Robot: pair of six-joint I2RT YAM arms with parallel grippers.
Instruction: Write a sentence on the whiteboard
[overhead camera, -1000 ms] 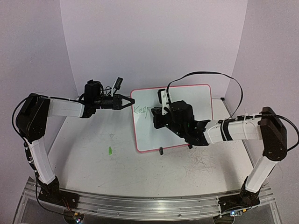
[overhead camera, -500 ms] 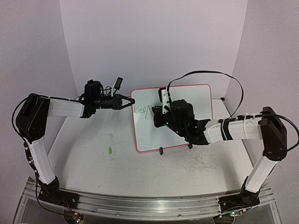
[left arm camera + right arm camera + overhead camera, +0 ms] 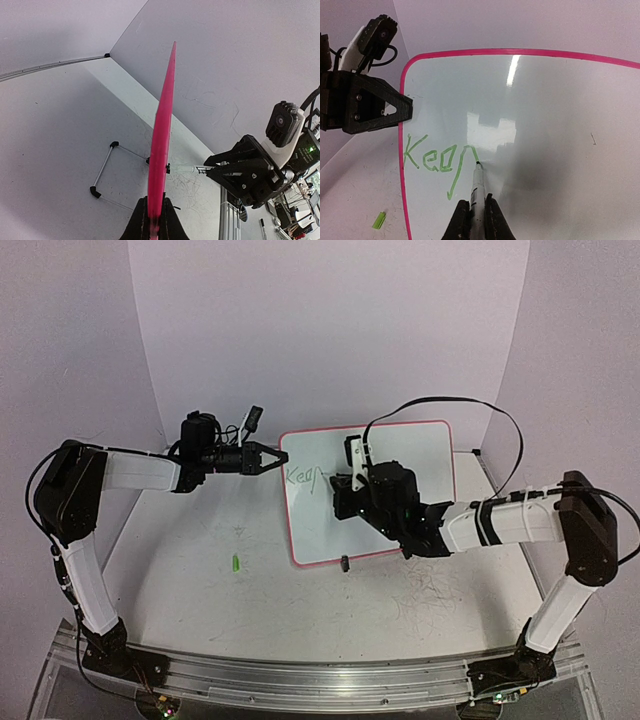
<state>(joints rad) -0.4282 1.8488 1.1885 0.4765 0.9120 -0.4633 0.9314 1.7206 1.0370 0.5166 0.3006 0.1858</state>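
Left gripper [image 3: 272,460] is clamped on the whiteboard's [image 3: 420,455] left rim, and the board stands tilted near the middle of the tabletop's [image 3: 300,610] far edge. Right gripper [image 3: 472,220] grasps a marker [image 3: 476,190], tip on the board at the last green stroke. The sentence [image 3: 435,160] so far reads "Kee" plus a half-formed letter, by the board's left rim.

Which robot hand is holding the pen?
The right gripper grips the thin pale marker; the left gripper pinches the edge of the pink-rimmed white whiteboard instead.
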